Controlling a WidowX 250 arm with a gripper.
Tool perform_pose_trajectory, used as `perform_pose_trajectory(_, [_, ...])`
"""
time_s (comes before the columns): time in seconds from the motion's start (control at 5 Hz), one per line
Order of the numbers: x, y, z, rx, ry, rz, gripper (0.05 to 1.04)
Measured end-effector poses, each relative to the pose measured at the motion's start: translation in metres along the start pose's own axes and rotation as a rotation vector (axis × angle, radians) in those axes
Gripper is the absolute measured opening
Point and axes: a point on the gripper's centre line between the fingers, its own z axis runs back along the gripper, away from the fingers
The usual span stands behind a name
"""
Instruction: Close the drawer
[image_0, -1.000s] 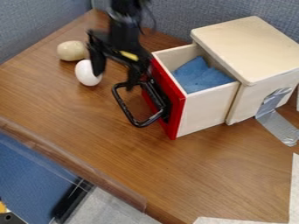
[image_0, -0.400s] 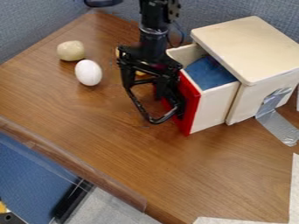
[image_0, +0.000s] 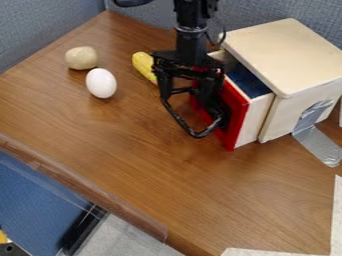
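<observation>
The wood-grained tabletop (image_0: 133, 150) meets blue-grey fabric partitions (image_0: 47, 30) that form a corner at the upper left. Its rounded wooden edge (image_0: 87, 194) slants from the left side down towards the bottom; beyond it lie a blue surface (image_0: 30, 200) and a patch of pale grey floor (image_0: 137, 235). White paper (image_0: 337, 220) lies at the lower right.

A pale wooden cabinet (image_0: 287, 55) stands at the right, with silver tape (image_0: 317, 142) running from its side onto the tabletop. Its drawer (image_0: 255, 120) is partly out, the red front (image_0: 236, 125) facing left and a black handle (image_0: 190, 131) jutting from it over bare wood that stretches to the slanting edge. Left of the arm, a yellow object (image_0: 142, 64) lies near the gripper; farther left, a white egg (image_0: 101, 83) sits just beside a beige rounded object (image_0: 81, 58).

The black arm (image_0: 190, 42) comes in from the top, and its gripper (image_0: 190, 97) hangs at the red front and handle, its fingers spread apart with nothing gripped. Whether they touch the front is hard to tell, black overlapping black. The arm and gripper hide part of the red front, and the blue material (image_0: 246, 80) inside the drawer is partly covered by the cabinet top.
</observation>
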Motion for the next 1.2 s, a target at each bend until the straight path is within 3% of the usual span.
perform_pose_trajectory(0.4, [0.007,-0.018,-0.003,-0.017,-0.027,0.001,0.998])
perform_pose_trajectory(0.8, [0.021,-0.031,-0.007,-0.01,-0.073,-0.005,0.999])
perform_pose_trajectory(1.2, [0.028,-0.03,-0.005,0.013,-0.086,-0.034,0.999])
